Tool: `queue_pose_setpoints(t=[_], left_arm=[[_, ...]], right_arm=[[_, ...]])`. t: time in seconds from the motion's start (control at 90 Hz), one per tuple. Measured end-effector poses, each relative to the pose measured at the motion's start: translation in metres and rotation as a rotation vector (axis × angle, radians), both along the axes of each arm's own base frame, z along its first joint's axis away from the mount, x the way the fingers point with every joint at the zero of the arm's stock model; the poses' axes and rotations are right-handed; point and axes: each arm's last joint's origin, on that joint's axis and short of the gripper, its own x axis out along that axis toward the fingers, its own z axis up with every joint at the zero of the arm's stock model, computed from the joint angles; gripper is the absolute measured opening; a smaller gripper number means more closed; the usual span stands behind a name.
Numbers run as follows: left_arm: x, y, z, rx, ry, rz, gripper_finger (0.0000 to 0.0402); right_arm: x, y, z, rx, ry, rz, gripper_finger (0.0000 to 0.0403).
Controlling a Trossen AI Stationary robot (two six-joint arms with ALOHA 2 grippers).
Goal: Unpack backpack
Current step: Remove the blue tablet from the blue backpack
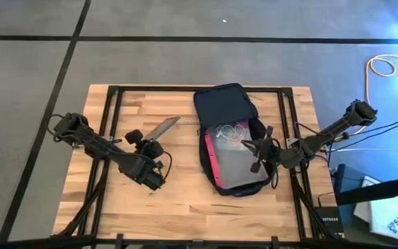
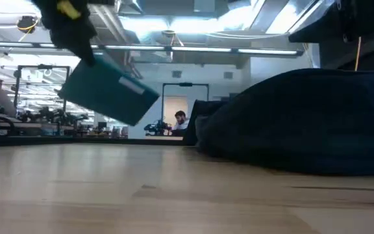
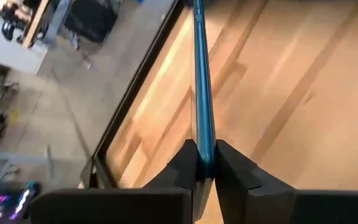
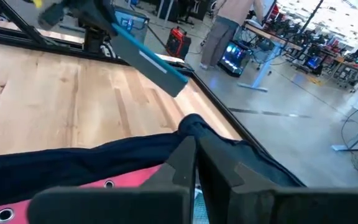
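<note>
My left pincer (image 3: 205, 167) was clamped on the edge of a thin, flat, teal hard-cover folder (image 1: 162, 128) bearing a pale label whose writing I could not read; I held it tilted above the smooth, pale-planked wooden table (image 1: 185, 200). Well off to that pincer's side lay the large dark navy soft fabric backpack (image 1: 224, 104), unzipped and flopped open, with a clear red-edged zip pouch (image 1: 235, 164) and white cords inside. My right pincer (image 4: 196, 163), fingers pressed together, sat over the backpack's rim.
</note>
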Motion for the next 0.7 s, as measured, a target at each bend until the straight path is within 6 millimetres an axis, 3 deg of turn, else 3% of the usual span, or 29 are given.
queue_pose_setpoints(t=[0.256, 0.5, 0.7], left_arm=[[-0.001, 0.031, -0.02, 0.045, 0.128, 0.064, 0.0017], [0.006, 0.058, -0.037, 0.178, 0.203, 0.013, 0.0017], [0.015, 0.081, -0.056, 0.197, 0.382, 0.002, 0.0016]], right_arm=[[0.0, 0.0, -0.002, 0.015, 0.015, 0.012, 0.0], [-0.001, 0.0, -0.003, 0.009, 0.03, 0.018, 0.0], [-0.001, 0.0, -0.004, 0.008, 0.031, 0.018, 0.0]])
